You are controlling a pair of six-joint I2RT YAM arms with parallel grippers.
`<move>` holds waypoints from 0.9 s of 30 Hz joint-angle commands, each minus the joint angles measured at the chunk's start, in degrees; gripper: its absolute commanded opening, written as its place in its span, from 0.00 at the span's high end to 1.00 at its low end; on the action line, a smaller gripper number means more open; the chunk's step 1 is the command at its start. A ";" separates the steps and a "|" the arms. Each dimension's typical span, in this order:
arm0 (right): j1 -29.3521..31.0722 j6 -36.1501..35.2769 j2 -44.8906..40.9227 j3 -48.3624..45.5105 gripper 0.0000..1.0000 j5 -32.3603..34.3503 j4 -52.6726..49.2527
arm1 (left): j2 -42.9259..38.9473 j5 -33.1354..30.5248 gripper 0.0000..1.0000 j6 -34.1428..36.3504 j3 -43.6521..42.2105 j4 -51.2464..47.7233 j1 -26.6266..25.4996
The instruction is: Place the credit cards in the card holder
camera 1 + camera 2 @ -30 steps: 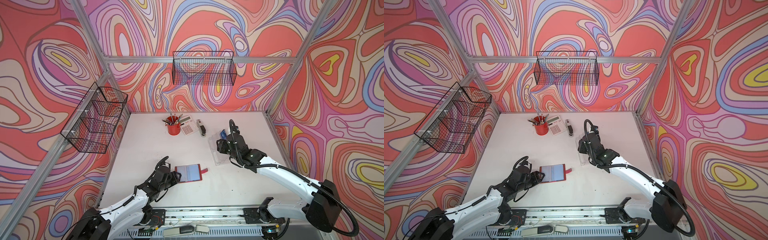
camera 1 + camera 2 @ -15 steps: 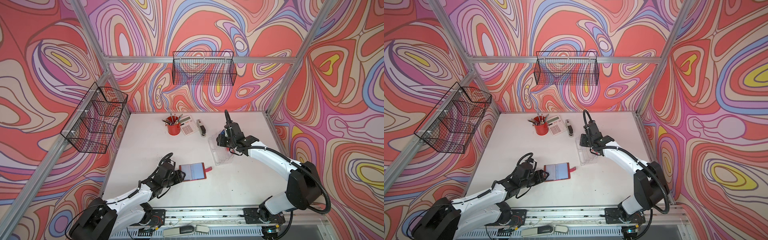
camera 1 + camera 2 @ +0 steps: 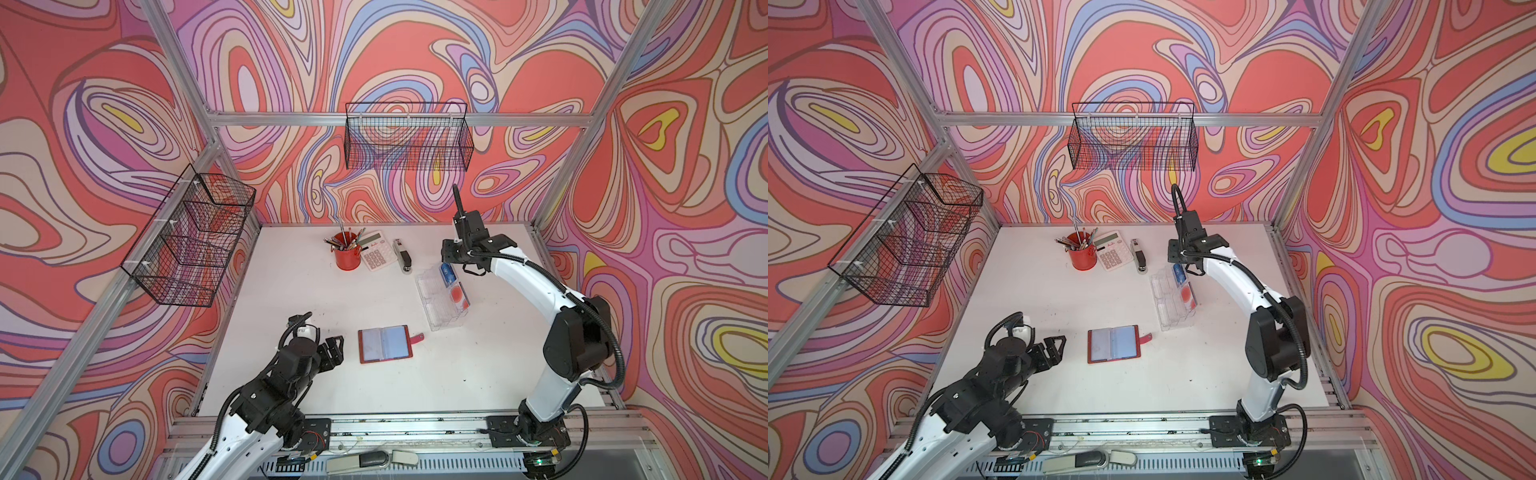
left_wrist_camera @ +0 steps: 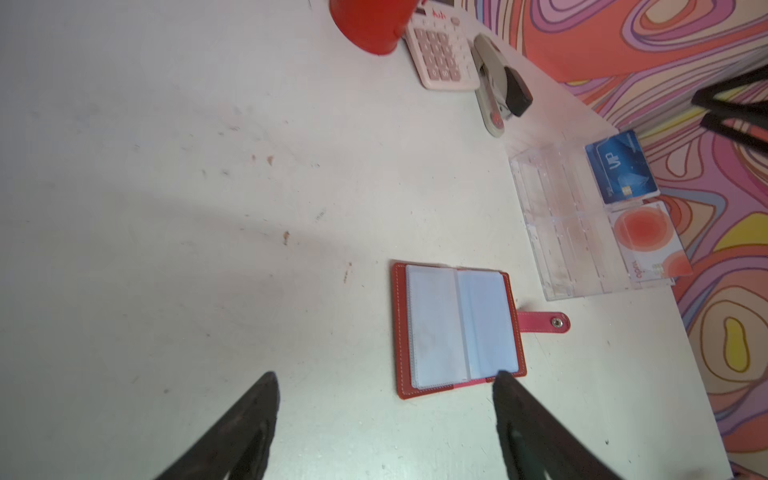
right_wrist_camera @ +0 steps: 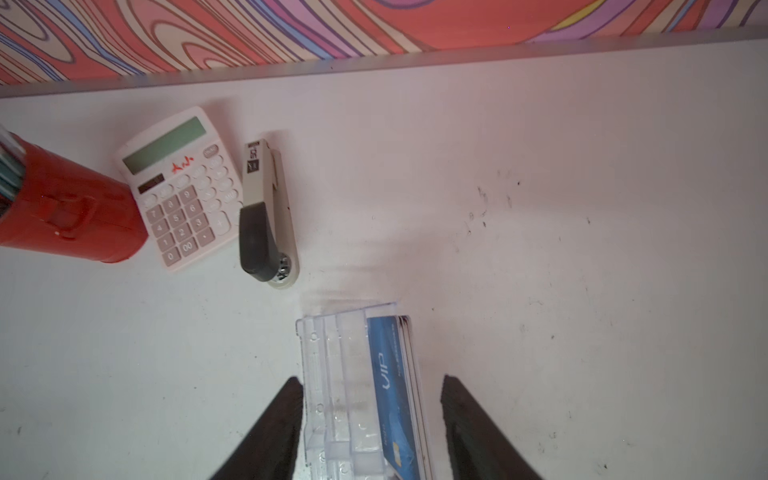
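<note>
Your card holder lies open and flat near the middle of the white table. It has a red stitched leather-look cover, clear plastic sleeves over blue lining, and a snap tab pointing to 3 o'clock.

The credit cards sit in a clear acrylic tray at 1 o'clock from the holder, near but not touching. They are thin stiff rectangles: a glossy blue VIP card and a pale card with a red-orange circle.

Your left claw is spread wide and empty, just beside the holder at its 9 o'clock.

Your right claw is partly spread, with its jaws above and just beyond the tray's 12 o'clock end and the blue card. It touches neither.
</note>
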 commanded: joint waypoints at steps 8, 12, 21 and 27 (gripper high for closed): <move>-4.54 -6.65 3.30 -1.16 0.55 -11.72 -3.61 | 1.98 -5.44 0.11 2.43 0.77 -8.55 -0.15; -4.56 -6.83 4.35 -1.38 0.57 -13.34 -3.17 | 6.29 -5.01 0.11 2.51 1.64 -8.08 -0.15; -4.56 -6.39 5.75 -1.65 0.76 -15.46 -2.80 | 5.74 -4.70 0.10 2.87 1.39 -7.82 -0.15; -5.12 -4.66 6.58 -2.02 0.88 -15.14 -2.63 | 2.70 -4.79 0.10 2.87 0.76 -8.09 -0.15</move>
